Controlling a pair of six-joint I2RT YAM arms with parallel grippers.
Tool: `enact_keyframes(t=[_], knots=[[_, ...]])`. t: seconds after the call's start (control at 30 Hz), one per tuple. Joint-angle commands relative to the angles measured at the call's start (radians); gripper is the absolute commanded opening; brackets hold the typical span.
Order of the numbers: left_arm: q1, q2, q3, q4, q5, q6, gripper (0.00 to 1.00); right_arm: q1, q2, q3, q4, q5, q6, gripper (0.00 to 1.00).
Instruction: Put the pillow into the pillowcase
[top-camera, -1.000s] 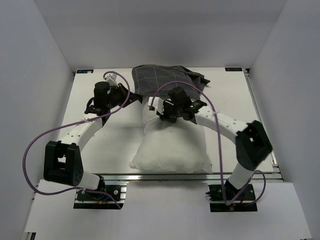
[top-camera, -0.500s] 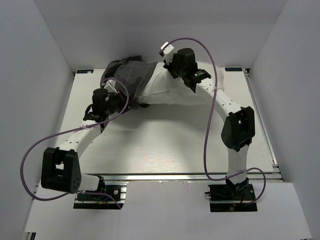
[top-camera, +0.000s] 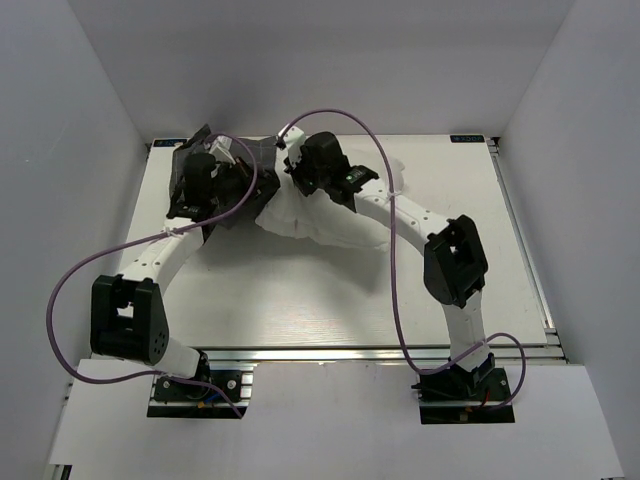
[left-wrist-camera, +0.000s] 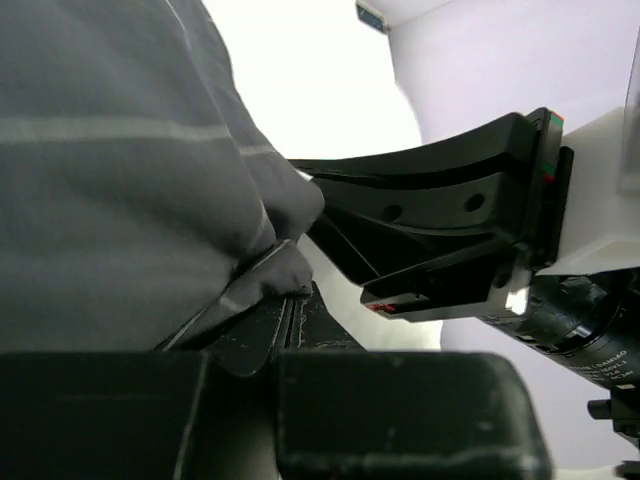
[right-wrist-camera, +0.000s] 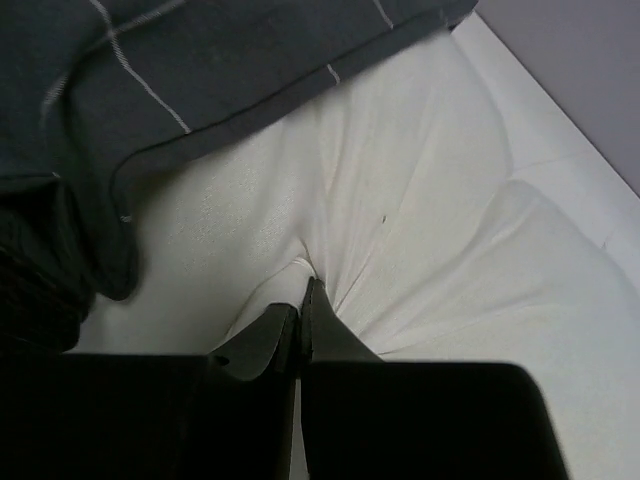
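While the top view shows only the pillow (top-camera: 330, 220) lying toward the far side of the table (top-camera: 300, 290), its left end covered by the pillowcase (top-camera: 245, 165), the wrist views show the grips. The left gripper (left-wrist-camera: 290, 302) has its jaws almost closed on a fold of the grey grid cloth. The right gripper (right-wrist-camera: 300, 305) is pinched tight on a pucker of off-white pillow fabric, just below the pillowcase hem.
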Motion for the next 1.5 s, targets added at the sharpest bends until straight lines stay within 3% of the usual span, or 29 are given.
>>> enact_keyframes(t=[0.0, 0.2, 0.37, 0.5, 0.73, 0.8, 0.87, 1.0, 1.07, 1.1, 1.13, 1.23, 1.33, 1.47], knots=[[-0.017, -0.027, 0.089, 0.055, 0.097, -0.056, 0.00, 0.022, -0.059, 0.110, 0.064, -0.101, 0.197, 0.00], [-0.023, -0.035, 0.179, -0.020, 0.145, -0.056, 0.00, -0.001, -0.045, 0.261, 0.108, -0.009, 0.372, 0.00], [-0.023, -0.086, 0.141, -0.077, 0.125, -0.059, 0.00, -0.064, -0.115, 0.278, 0.159, 0.042, 0.501, 0.00], [-0.067, -0.070, 0.054, 0.122, 0.094, -0.183, 0.00, -0.068, -0.183, 0.174, 0.171, 0.031, 0.590, 0.00], [-0.192, 0.124, 0.274, 0.058, 0.100, -0.183, 0.00, -0.009, -0.301, -0.185, 0.319, 0.082, 0.538, 0.00], [-0.193, 0.112, 0.250, 0.025, 0.113, -0.188, 0.22, -0.010, -0.347, -0.337, 0.369, 0.073, 0.486, 0.00], [-0.193, 0.077, 0.198, -0.018, 0.105, -0.177, 0.58, -0.019, -0.378, -0.462, 0.383, 0.067, 0.417, 0.00], [-0.192, -0.055, 0.158, -0.176, 0.107, -0.139, 0.72, -0.073, -0.492, -0.634, 0.406, -0.045, 0.279, 0.00], [-0.192, -0.089, 0.166, -0.230, 0.108, -0.116, 0.72, -0.103, -0.533, -0.690, 0.412, -0.137, 0.217, 0.11], [-0.192, -0.101, 0.181, -0.277, 0.108, -0.111, 0.72, -0.117, -0.571, -0.731, 0.411, -0.189, 0.146, 0.33], [-0.192, -0.118, 0.195, -0.301, 0.105, -0.096, 0.72, -0.130, -0.595, -0.745, 0.402, -0.241, 0.116, 0.45], [-0.193, -0.119, 0.293, -0.406, 0.088, -0.043, 0.73, -0.160, -0.694, -0.771, 0.402, -0.346, 0.053, 0.65], [-0.190, -0.077, 0.443, -0.563, 0.036, 0.057, 0.72, -0.183, -0.764, -0.712, 0.353, -0.366, 0.077, 0.68], [-0.186, 0.018, 0.586, -0.733, -0.065, 0.171, 0.73, -0.252, -0.806, -0.623, 0.291, -0.279, 0.189, 0.68]])
